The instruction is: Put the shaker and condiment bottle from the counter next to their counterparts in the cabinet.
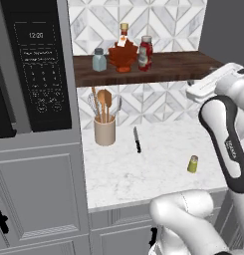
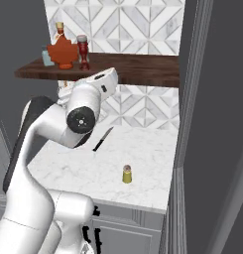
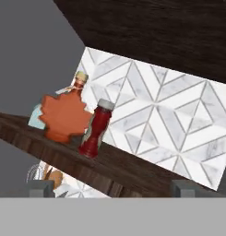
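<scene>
Red and narrow, the condiment bottle (image 1: 145,52) stood on the cabinet (image 1: 163,67) just beside the maple-leaf bottle (image 1: 123,54), so a careless swing of the hand could have toppled it. The shaker (image 1: 192,163) waited on the counter (image 1: 143,169). The arm was raised and bent at shelf height, its gripper (image 3: 112,186) wide open, holding nothing and facing the bottles.

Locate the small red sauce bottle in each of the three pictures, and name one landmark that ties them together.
Left base view: red bottle stands on the dark shelf, top centre, just right of the maple-leaf bottle.
Right base view: red bottle at upper left on the same shelf, again right of the leaf bottle.
Hand view: red bottle left of centre, tilted with the camera.
Shared landmark: the maple-leaf bottle beside it.
</scene>
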Controlling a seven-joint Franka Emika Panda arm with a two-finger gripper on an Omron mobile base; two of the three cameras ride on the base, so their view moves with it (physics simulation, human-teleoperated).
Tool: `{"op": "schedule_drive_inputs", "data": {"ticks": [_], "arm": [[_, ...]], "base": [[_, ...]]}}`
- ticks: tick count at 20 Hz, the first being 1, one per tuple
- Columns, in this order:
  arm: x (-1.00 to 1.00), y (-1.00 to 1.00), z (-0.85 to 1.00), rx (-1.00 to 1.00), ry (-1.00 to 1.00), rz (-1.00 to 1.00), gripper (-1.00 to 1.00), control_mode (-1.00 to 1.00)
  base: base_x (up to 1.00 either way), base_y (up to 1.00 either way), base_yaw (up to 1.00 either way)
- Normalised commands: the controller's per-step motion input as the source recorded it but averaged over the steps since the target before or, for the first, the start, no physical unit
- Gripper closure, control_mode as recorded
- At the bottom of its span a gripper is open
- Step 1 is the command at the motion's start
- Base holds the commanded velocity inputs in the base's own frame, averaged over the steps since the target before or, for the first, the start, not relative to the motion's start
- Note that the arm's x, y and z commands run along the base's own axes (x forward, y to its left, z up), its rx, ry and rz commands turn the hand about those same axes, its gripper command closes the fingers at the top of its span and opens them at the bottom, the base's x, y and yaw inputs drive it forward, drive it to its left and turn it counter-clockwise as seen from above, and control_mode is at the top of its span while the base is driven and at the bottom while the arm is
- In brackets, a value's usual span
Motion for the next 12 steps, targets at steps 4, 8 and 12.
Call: {"op": "schedule_drive_inputs", "data": {"ticks": [4,8,12], "arm": [[-1.00,0.28,-1.00,0.00,-0.25,-0.26,-1.00,-1.00],[-0.85,0.74,-1.00,0.00,-0.07,-0.60,-1.00,-1.00],[-0.22,0.58,-1.00,0.03,0.01,-0.73,-1.00,-1.00]], "base": [[0.00,0.00,0.00],[0.00,0.00,0.00],[0.00,0.00,0.00]]}}
